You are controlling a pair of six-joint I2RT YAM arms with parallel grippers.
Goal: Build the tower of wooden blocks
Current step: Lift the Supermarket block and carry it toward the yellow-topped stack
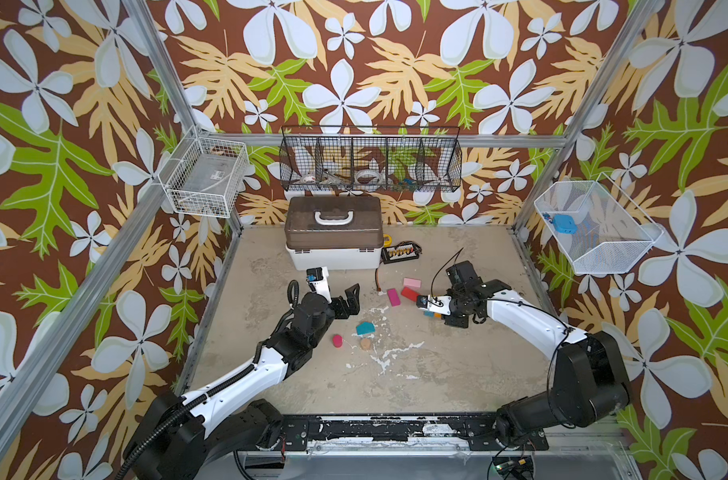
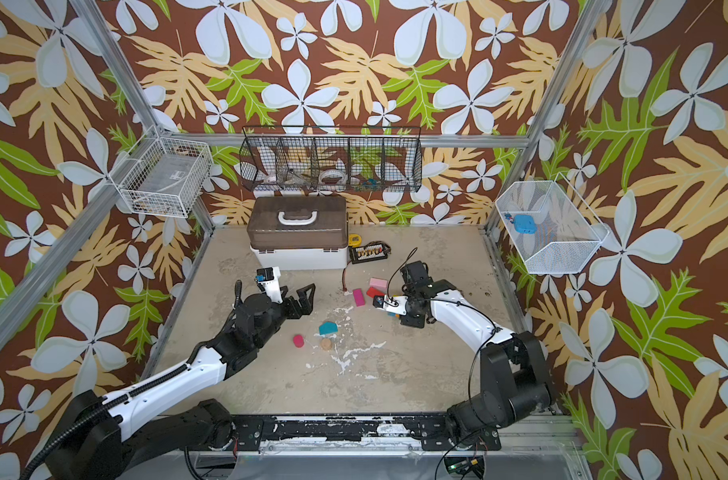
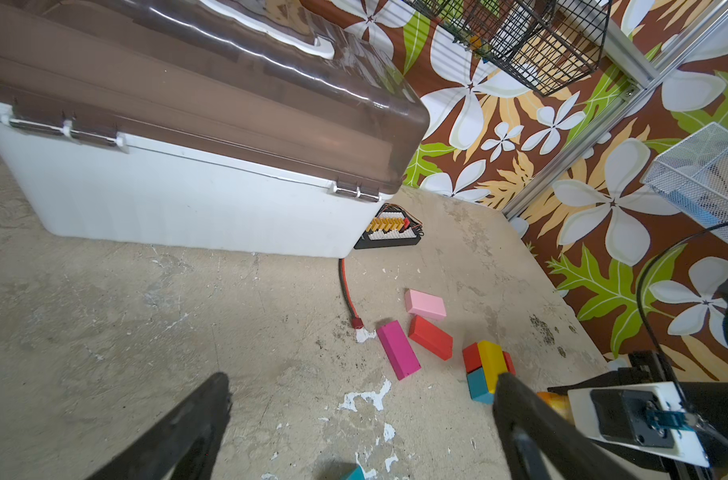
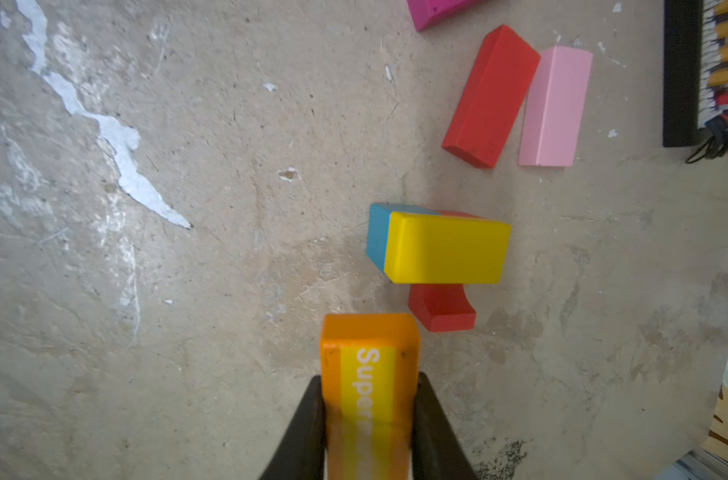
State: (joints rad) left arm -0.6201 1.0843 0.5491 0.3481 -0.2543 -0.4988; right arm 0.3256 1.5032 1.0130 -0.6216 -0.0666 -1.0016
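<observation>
The tower (image 3: 485,365) is only a low start. A yellow bar (image 4: 445,247) lies flat across a blue cube (image 4: 377,237) and a red arch (image 4: 441,309). It stands to the right of the toolbox (image 1: 333,237) and nearer the arms' bases, well apart from it.

The right gripper (image 4: 370,380) has its jaws set narrow, pinching an orange block (image 4: 368,336) with a yellow stripe just beside the stack; whether the two touch I cannot tell. The left gripper (image 1: 351,299) hangs just in front of the toolbox, jaws spread wide and empty.

The arch is mostly hidden under the bar. The stripe's lettering blurs out after "Super". In both top views the right wrist covers nearly all of the tower.
</observation>
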